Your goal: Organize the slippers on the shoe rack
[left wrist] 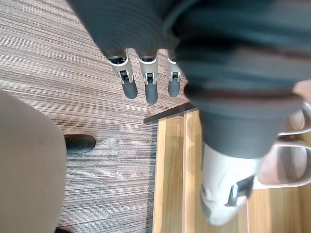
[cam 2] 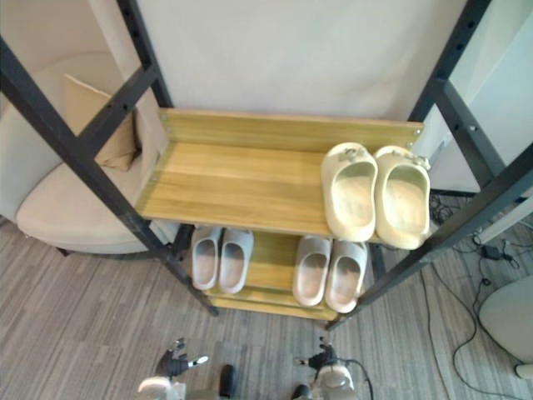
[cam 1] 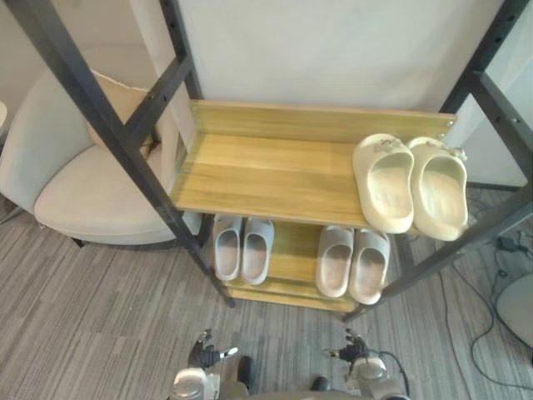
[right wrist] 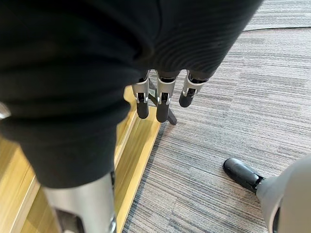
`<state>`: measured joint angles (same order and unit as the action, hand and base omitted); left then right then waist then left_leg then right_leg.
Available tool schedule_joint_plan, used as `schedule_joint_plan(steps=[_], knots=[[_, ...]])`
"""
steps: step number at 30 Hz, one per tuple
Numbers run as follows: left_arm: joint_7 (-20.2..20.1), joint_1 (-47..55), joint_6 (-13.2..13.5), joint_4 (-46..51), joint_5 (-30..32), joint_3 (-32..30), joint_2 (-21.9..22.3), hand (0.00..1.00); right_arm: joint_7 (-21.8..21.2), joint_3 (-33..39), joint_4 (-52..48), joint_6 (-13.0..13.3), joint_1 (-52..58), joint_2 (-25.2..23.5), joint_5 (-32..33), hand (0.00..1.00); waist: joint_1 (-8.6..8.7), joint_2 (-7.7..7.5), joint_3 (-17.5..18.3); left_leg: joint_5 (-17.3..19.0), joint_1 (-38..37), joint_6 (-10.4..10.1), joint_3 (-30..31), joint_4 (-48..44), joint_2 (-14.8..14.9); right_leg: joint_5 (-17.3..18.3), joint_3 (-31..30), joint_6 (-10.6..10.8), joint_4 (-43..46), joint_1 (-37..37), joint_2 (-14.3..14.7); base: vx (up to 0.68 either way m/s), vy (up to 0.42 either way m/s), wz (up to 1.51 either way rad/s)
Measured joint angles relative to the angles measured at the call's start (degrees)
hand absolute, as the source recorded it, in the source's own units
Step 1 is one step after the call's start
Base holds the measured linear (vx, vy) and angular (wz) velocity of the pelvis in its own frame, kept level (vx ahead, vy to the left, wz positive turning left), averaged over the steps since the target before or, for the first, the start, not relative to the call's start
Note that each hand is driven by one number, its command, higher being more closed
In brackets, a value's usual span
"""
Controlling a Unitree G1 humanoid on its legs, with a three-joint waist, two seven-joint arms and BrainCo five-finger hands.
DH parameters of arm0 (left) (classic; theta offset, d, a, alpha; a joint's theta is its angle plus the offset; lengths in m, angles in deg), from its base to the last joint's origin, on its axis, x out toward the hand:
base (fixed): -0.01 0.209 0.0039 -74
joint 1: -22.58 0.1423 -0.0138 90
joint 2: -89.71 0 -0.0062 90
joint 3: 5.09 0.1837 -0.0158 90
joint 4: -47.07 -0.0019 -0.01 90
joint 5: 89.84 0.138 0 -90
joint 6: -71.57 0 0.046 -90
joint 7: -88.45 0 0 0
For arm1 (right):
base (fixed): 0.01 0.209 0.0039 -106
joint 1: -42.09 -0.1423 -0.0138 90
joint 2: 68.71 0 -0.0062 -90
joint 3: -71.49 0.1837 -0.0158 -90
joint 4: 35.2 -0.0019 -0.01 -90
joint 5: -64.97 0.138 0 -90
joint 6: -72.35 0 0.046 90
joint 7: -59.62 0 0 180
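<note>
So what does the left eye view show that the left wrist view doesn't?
Left eye view: the top shelf with a cream slipper pair at its right end, and an armchair beside the shoe rack. Left wrist view: the left hand, fingers straight, holding nothing. Both: the carpet, the lower shelf and grey slippers on it.

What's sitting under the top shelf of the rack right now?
On the lower shelf: a left grey pair and a right grey pair. The top shelf covers their far ends.
</note>
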<state>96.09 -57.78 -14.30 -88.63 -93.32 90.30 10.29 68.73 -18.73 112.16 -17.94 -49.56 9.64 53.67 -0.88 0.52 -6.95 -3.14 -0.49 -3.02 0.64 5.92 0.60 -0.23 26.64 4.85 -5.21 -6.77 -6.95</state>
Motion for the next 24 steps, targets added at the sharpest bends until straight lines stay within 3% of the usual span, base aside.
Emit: schedule_joint_plan(steps=[9,13,17,18,19,20,21,22,23,24], knots=[[1.11,-0.95,0.08,-2.23,-0.01,-2.36,0.69,0.00,0.11,-0.06,0.01,0.00,-1.67,0.06,0.00,0.00,-0.98,0.12,-0.14,0.05,0.33,0.02,0.25,-0.04,-0.28,0.06,0.36,0.09,0.09,0.30,-0.13,0.04,-0.002,0.00],[1.11,-1.89,0.24,-2.19,-0.04,-4.31,2.20,0.00,0.94,0.02,0.04,0.03,-2.79,0.77,0.06,0.00,-1.50,1.51,-1.36,-1.85,3.03,0.18,5.04,-0.06,-1.31,0.10,5.37,0.12,0.10,0.34,-0.30,-0.05,0.004,0.62],[1.22,-2.61,0.38,-1.98,-0.08,-6.29,3.97,0.00,1.08,0.55,0.29,0.02,-5.29,1.20,0.10,0.00,-3.37,3.15,-3.73,-2.93,5.78,-0.22,7.68,-0.04,-1.71,0.97,10.50,0.04,2.12,1.36,-0.67,-0.08,0.021,0.59],[1.23,-2.41,0.35,-1.98,-0.11,-6.45,4.09,0.00,1.08,0.63,0.18,0.03,-5.78,1.17,0.10,0.00,-3.28,3.41,-3.74,-1.93,6.38,0.56,6.42,-0.12,-1.48,1.52,11.21,0.23,3.38,1.51,-0.94,-0.10,0.068,0.75],[1.20,-2.40,0.36,-1.63,-0.02,-6.48,4.19,0.00,1.12,1.38,-0.12,-0.01,-5.82,1.14,0.11,0.00,-2.72,3.68,-3.59,1.09,7.34,3.01,2.63,-1.22,-0.98,2.67,13.18,-0.06,5.37,1.80,-1.94,-0.04,0.079,0.91],[1.18,-2.54,0.39,-1.06,0.01,-6.47,3.98,0.00,1.21,2.22,-0.10,0.04,-5.72,0.92,0.11,0.00,-2.08,1.61,-3.35,4.51,7.43,4.29,-1.99,-1.49,-1.61,2.84,14.44,-0.88,4.97,2.32,-4.11,-0.01,0.104,0.89],[1.21,-2.80,0.52,-0.86,0.03,-6.69,3.79,0.00,1.29,2.28,-0.07,0.03,-5.66,0.83,0.13,0.00,-2.47,0.93,-3.59,4.80,8.16,5.16,-5.64,-3.52,-1.42,2.73,15.09,-0.44,5.23,2.49,-5.03,0.07,0.102,0.45],[1.32,-3.12,0.50,-1.01,0.06,-6.63,3.56,0.00,1.34,2.34,-0.13,-0.01,-5.82,1.33,0.13,0.00,-2.91,1.55,-3.42,3.28,9.21,6.04,-11.02,-9.16,-0.07,3.47,15.84,0.22,7.66,2.92,-6.12,0.16,0.082,0.54],[1.21,-2.76,0.39,-0.99,0.14,-6.33,4.21,0.00,1.63,2.42,-0.35,0.05,-6.51,2.84,0.15,0.00,-1.57,2.98,-3.36,1.48,9.24,4.73,-15.64,-12.13,0.28,6.57,15.84,0.93,13.75,3.48,-7.73,0.17,0.118,0.64],[1.22,-2.76,0.53,-0.72,0.20,-5.86,4.27,0.00,1.75,3.05,-0.30,0.00,-6.14,2.96,0.14,0.00,-1.13,2.91,-3.50,1.48,8.31,4.71,-15.87,-11.47,0.17,7.70,15.13,0.90,15.79,4.13,-8.47,0.11,0.118,0.73]])
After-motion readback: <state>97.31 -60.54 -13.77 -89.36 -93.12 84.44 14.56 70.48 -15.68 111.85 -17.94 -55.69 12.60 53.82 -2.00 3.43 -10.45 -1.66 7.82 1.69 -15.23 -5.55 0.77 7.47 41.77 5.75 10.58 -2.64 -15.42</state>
